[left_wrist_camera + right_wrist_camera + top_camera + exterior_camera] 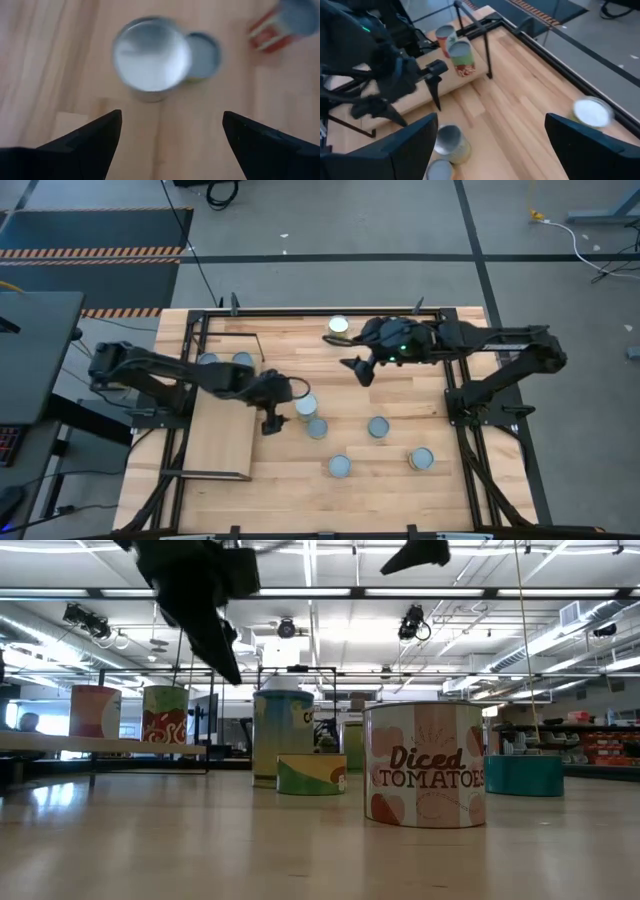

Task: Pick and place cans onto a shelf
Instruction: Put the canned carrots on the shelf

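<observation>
Left tool (271, 421), spread wide, empty, hovers beside a can (305, 406); right tool (357, 369), wide, raised mid-desk; two cans on shelf (222, 442), six on desk (400, 480).

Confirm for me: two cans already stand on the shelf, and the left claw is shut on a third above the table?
Not quite. Two cans do stand on the shelf, but the left claw is open and empty, hovering beside a can on the table. The left wrist view shows it.

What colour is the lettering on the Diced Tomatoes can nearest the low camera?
Dark red-brown lettering on the cream-labelled cylindrical Diced Tomatoes can; shows best in the low view.
</observation>
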